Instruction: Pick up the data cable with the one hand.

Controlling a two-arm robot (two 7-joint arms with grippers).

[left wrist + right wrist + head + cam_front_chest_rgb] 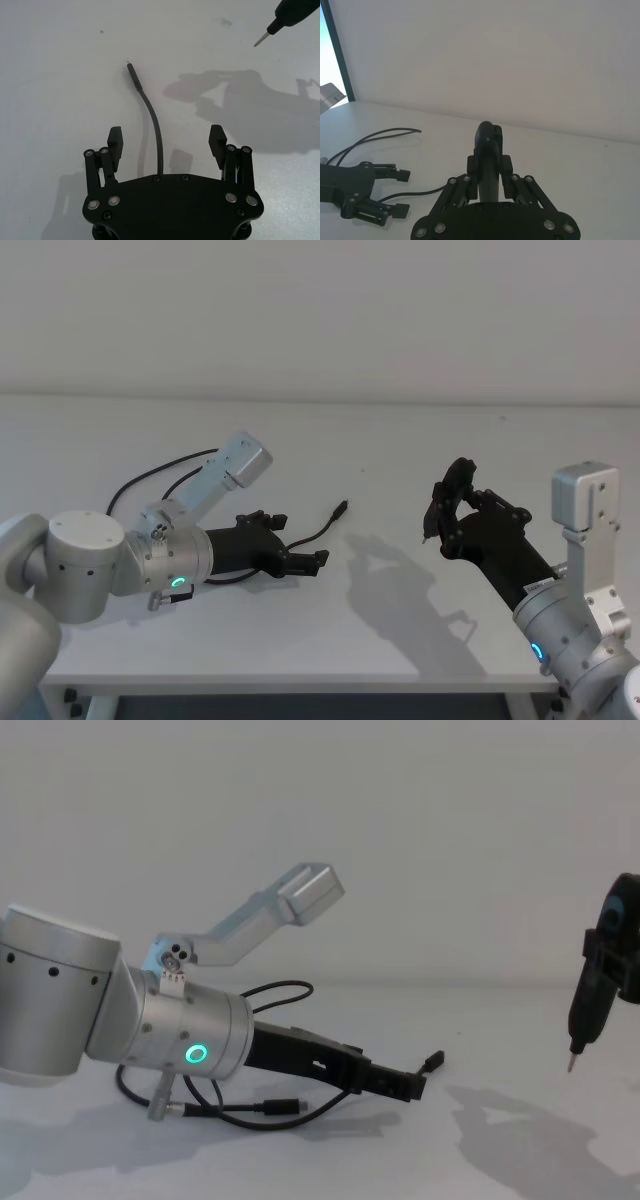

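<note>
White table (pixel 400 440), plain white wall (pixel 320 310) behind; hard shadows.

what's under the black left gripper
Under the left gripper, the thin black data cable runs between its open fingers, plug beyond them; the stretch beneath the palm is covered. Right gripper holds a black pointed tool, far right.

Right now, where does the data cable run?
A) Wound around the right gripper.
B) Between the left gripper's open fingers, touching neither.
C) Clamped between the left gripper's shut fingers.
B: the left gripper is open, the data cable running between its fingers, touching neither; the right gripper holds a pointed tool.
</note>
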